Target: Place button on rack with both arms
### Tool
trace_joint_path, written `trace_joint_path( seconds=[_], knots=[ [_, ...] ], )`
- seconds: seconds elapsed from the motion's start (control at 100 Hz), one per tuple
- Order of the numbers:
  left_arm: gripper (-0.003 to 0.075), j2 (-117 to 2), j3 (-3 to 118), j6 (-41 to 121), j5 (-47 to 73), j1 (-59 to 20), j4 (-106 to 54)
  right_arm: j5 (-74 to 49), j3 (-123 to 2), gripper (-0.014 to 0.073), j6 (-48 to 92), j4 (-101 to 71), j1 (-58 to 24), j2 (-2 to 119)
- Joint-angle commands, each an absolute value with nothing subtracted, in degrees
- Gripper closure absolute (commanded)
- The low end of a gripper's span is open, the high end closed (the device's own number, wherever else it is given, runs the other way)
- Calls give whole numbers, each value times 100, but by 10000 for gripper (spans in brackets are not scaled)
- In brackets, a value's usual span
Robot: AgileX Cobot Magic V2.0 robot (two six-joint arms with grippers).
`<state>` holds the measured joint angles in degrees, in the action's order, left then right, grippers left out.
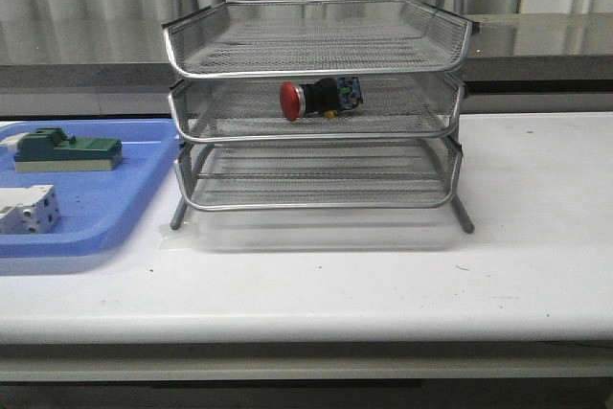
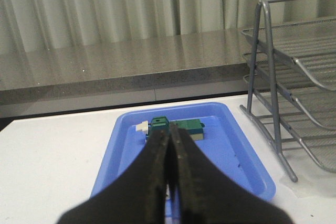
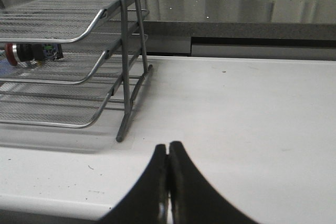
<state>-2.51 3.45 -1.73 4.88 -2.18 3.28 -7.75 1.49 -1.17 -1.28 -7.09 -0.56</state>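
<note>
Button [image 1: 320, 98] lies on its side in middle tray of rack [image 1: 316, 112], toward counter's back edge. We judge placing done. Left gripper [image 2: 169, 169] and right gripper [image 3: 168, 174] both clenched, empty. Next: we keep clear.

We see the blue tray [image 1: 91, 213] cut by the front view's left edge, the white block [image 1: 27, 209] with it; beyond the left tool [image 2: 169, 145], its fingers partly hide the green block [image 2: 178, 127].
</note>
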Motion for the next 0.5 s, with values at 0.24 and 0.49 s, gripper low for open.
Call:
trace_joint_path(
  seconds=[0.24, 0.49],
  knots=[
    [741, 130, -213, -462, -314, -196, 345, -277, 159, 652, -109, -46, -671, -156],
    [741, 143, -213, -462, -327, -196, 305, -277, 159, 652, -109, -46, -671, -156]
  ],
)
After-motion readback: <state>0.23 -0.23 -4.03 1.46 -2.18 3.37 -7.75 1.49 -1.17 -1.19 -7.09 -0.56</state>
